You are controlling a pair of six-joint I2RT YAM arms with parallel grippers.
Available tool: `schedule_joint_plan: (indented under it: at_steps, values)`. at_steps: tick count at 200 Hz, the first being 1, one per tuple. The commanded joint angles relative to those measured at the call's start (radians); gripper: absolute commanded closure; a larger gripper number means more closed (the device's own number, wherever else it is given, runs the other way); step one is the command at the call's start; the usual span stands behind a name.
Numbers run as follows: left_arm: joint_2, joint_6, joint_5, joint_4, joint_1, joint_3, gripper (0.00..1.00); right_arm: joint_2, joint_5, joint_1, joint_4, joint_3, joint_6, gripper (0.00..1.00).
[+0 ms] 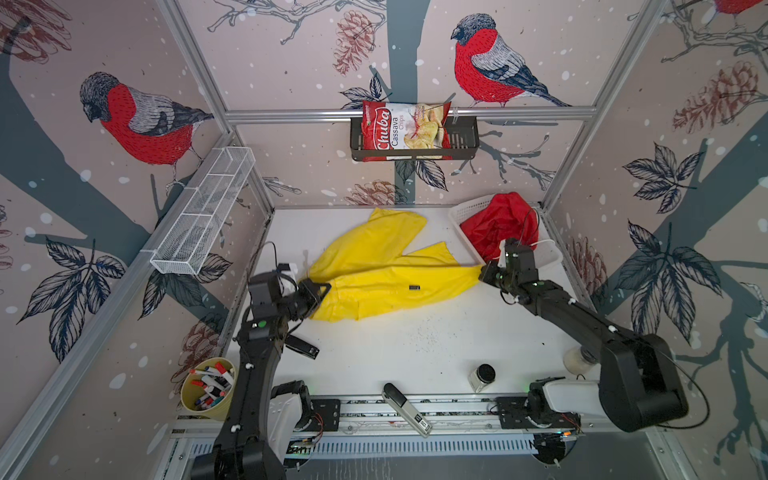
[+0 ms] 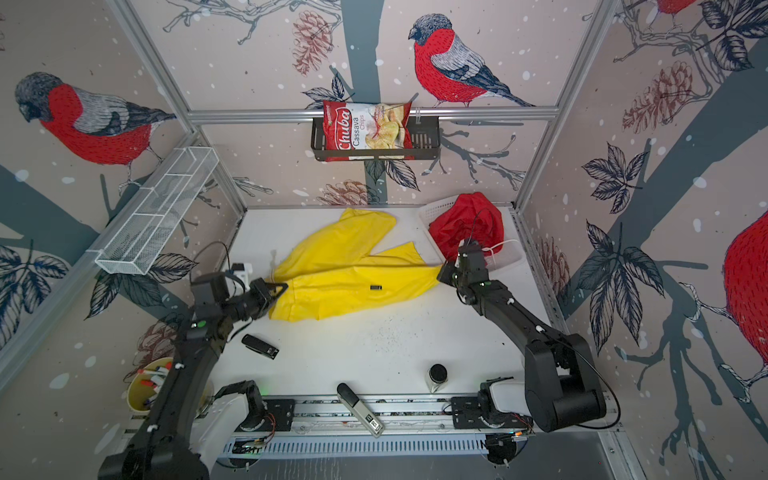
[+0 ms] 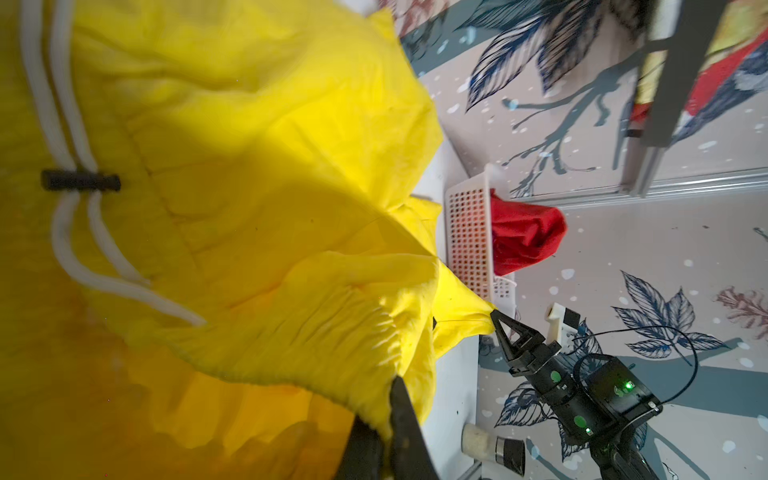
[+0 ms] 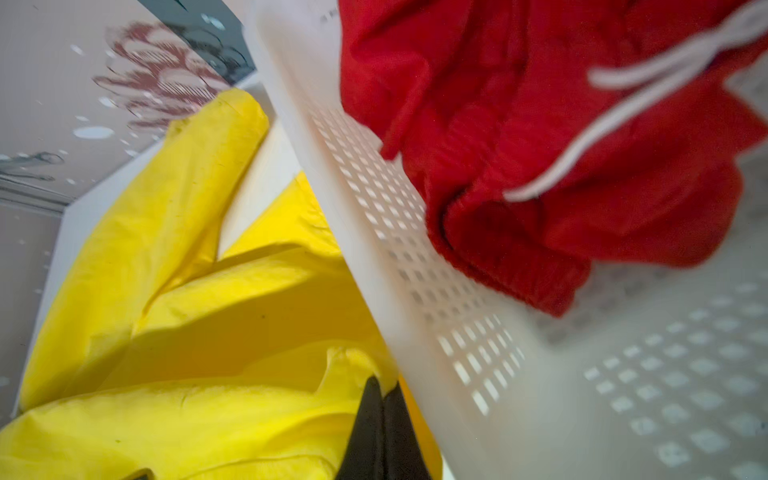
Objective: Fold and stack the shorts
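White table (image 1: 415, 340), bird-print walls (image 1: 540, 166). Yellow shorts (image 1: 374, 266) lie mid-table and spread wide, both legs pointing to the right, one leg nearly at the back edge. Left gripper (image 1: 327, 286) is clamped on the waistband; the left wrist view shows its jaws together with gathered yellow fabric pinched between them. Right gripper (image 1: 482, 272) is clamped on the hem of the front leg, jaws together on yellow cloth, just beside the basket (image 1: 465, 210). Side of the shorts is pulled taut between the two grippers in a straight ridge; fabric in front of it drapes onto the table. Small black tag (image 1: 413, 287) sits on the front panel. Left wrist view shows a white drawstring (image 3: 62, 232) with a black toggle (image 3: 79, 181) on the yellow cloth. Red shorts (image 1: 494, 220) are bunched in the white basket at the back right corner, heaped above its rim, white cord (image 4: 623, 124) loose across them. Neither pair is folded. Chips bag (image 1: 399, 126) sits in a black rack (image 1: 461, 141) on the back wall. Marker cup (image 1: 208, 388) stands front left and a jar (image 1: 482, 376) near the front edge, both well apart from the shorts.
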Motion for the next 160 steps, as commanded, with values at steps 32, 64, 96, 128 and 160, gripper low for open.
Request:
schedule_joint_plan:
  at_steps: [32, 64, 96, 128, 160]
  values:
    - [-0.162, -0.059, 0.011, -0.098, -0.037, -0.217, 1.00, -0.001, 0.134, 0.010, -0.098, -0.012, -0.007, 1.00]
    - [-0.287, -0.081, 0.021, -0.210, -0.083, -0.291, 0.82, -0.026, 0.172, 0.001, -0.140, -0.038, 0.007, 0.85]
    - [-0.399, -0.075, 0.034, -0.339, -0.091, -0.282, 0.70, -0.046, 0.168, 0.001, -0.170, -0.064, 0.015, 0.64]
    - [-0.417, -0.037, -0.017, -0.416, -0.104, -0.246, 0.32, -0.062, 0.149, 0.006, -0.168, -0.079, 0.021, 0.48]
    - [-0.402, -0.021, -0.042, -0.443, -0.114, -0.219, 0.22, -0.051, 0.141, 0.016, -0.158, -0.082, 0.032, 0.47]
